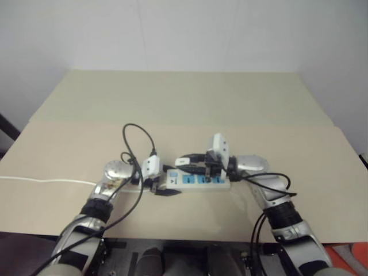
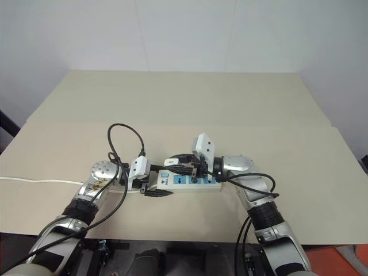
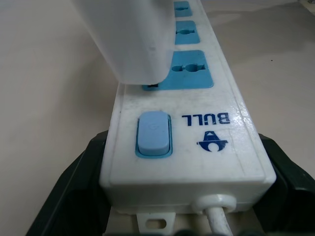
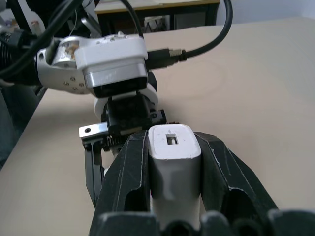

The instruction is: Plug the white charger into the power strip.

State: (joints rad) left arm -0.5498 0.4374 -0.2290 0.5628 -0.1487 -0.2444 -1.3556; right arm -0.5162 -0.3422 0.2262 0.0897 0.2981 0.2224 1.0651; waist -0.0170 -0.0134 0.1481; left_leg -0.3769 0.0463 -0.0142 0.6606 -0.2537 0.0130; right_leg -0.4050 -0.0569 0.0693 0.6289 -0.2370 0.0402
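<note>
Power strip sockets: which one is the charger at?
The socket nearest the blue switch; the white charger overlaps its edge, while the farther two show only in part.

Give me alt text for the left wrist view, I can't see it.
The white charger sits at the first blue socket of the power strip, held from the side. The left gripper clamps the strip's cord end, its black fingers on either side, beside a blue switch on a beige table.
</note>
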